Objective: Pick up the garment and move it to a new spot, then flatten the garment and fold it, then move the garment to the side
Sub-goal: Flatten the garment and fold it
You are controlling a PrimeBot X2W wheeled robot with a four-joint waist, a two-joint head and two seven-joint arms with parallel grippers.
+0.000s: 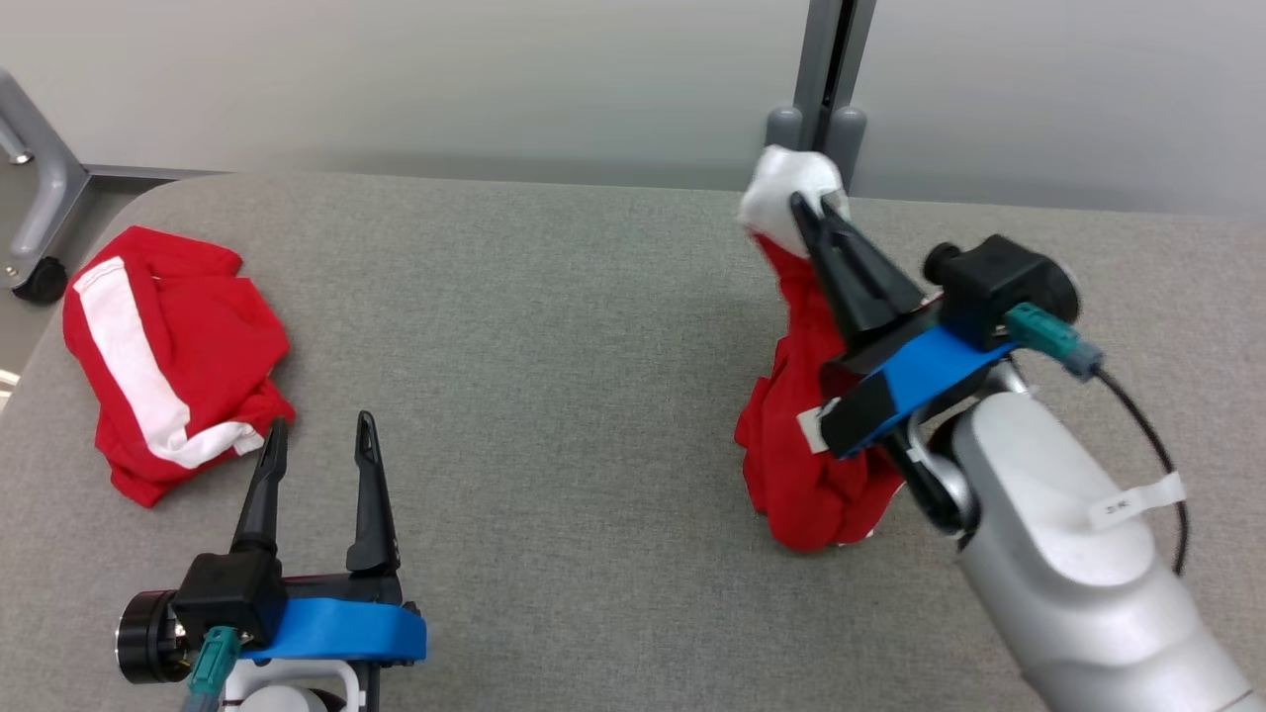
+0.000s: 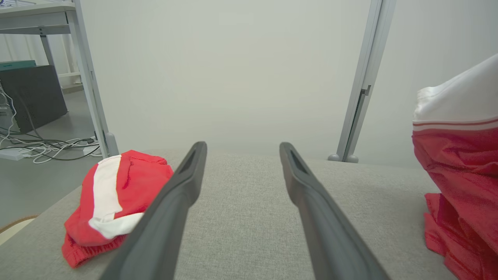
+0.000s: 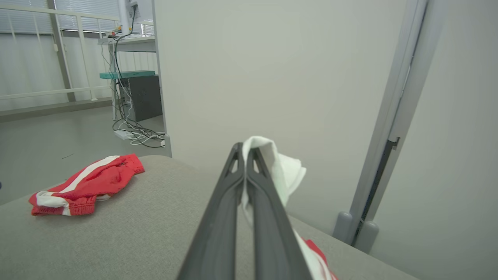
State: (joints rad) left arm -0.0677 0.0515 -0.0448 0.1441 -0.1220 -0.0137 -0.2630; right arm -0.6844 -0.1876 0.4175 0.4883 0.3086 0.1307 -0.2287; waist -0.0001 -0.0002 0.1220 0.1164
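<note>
A red garment [image 1: 801,435] with a white waistband hangs from my right gripper [image 1: 816,203], which is shut on the white band above the right side of the table. Its lower folds still rest on the grey surface. In the right wrist view the fingers of that gripper [image 3: 245,149] pinch the white cloth [image 3: 286,171]. The same garment [image 2: 459,155] shows at the right edge of the left wrist view. My left gripper [image 1: 318,435] stands open and empty well above the table's near left, its fingers [image 2: 186,182] well apart.
A second red garment [image 1: 168,356] with a white stripe lies crumpled at the table's left edge, just beyond my left fingertips. The grey padded table [image 1: 554,346] is bare between the two garments. A grey post [image 1: 829,79] stands behind the far edge.
</note>
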